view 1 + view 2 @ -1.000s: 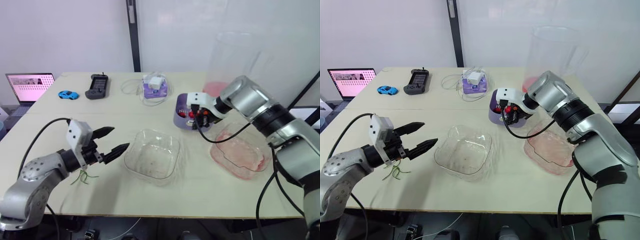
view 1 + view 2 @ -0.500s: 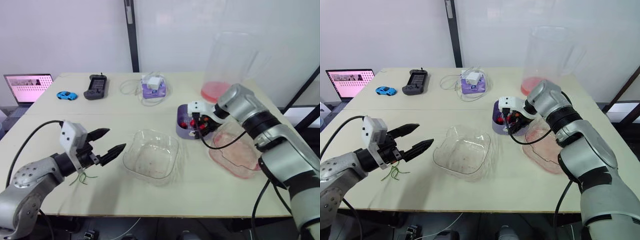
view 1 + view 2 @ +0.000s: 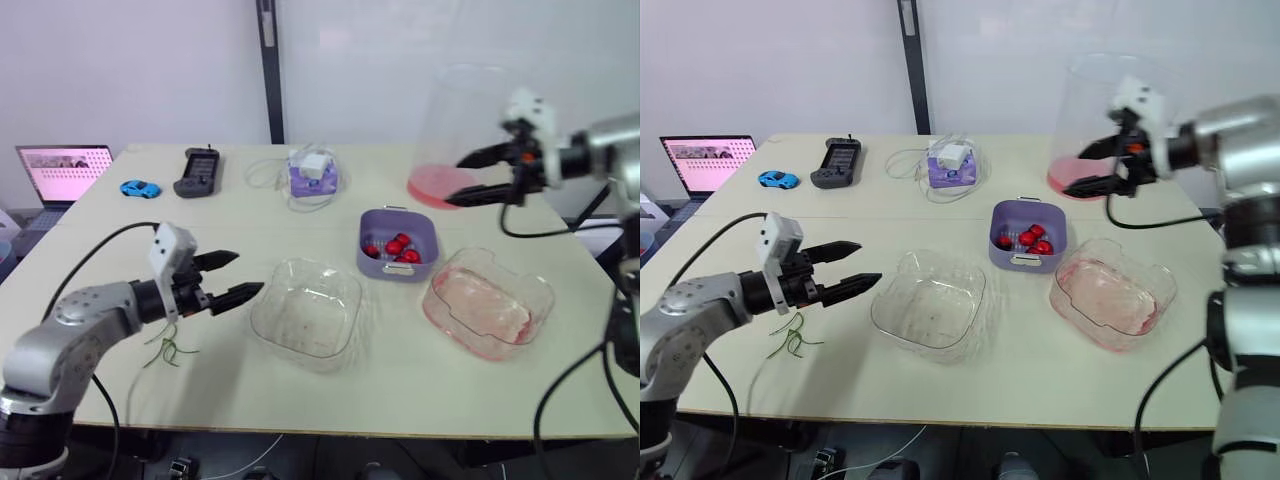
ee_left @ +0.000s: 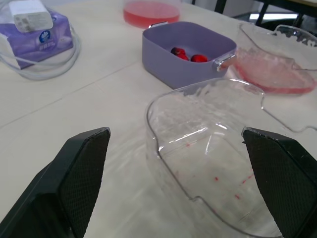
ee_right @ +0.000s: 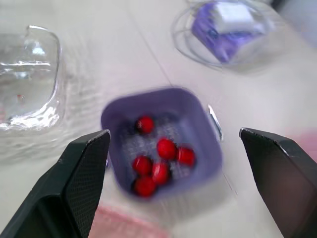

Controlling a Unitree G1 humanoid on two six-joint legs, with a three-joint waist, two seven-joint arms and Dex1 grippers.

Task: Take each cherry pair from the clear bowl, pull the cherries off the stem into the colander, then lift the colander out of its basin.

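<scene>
The task looks all but finished on the pale, smooth bench (image 3: 420, 390). Near its front edge, the clear thin-walled plastic bowl (image 3: 305, 322) holds no cherry pairs, only faint red specks. Toward the right edge, the pink-stained clear plastic basin (image 3: 487, 305) stands empty. The purple square plastic colander (image 4: 178, 67) sits just beside it, nearer the middle, holding glossy round red cherries (image 3: 397, 246). Thin green stems (image 3: 165, 352) lie toward the front-left corner. The left tool (image 3: 250, 271) and right tool (image 3: 452, 183) hover spread wide, gripping nothing.
</scene>
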